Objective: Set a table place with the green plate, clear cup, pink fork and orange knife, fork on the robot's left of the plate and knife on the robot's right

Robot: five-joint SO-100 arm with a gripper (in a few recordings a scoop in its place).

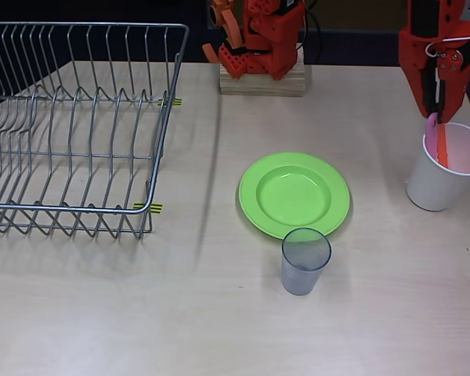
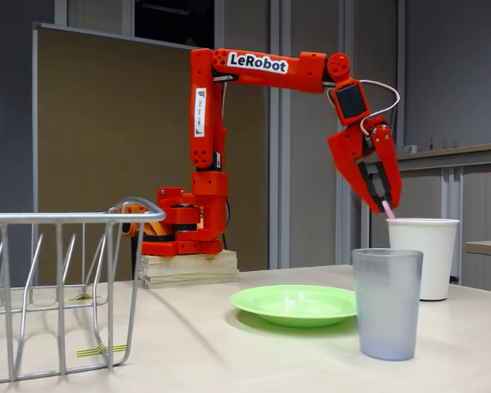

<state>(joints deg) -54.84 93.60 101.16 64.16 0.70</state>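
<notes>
Your gripper (image 2: 384, 199) hangs above the white cup (image 2: 422, 255) at the right of the table (image 1: 180, 313), jaws closed on the top end of the pink fork (image 2: 388, 210); in the overhead view the fork's handle (image 1: 432, 129) sticks up out of the cup (image 1: 442, 178) between the fingertips, with the rest down inside the cup. The orange knife (image 1: 442, 146) stands in the same cup just beside the fork, leaning on the rim. The green plate (image 1: 294, 194) lies flat near the table's middle, left of the white cup and well apart from it in the overhead view. The clear cup (image 1: 304, 261) stands upright just in front of the plate, touching or nearly touching its near rim; can't tell which. A wire dish rack (image 1: 70, 129) takes up the left side of the table. Your arm's base (image 2: 186, 232) sits on a wooden block (image 2: 188, 268) at the back edge.
</notes>
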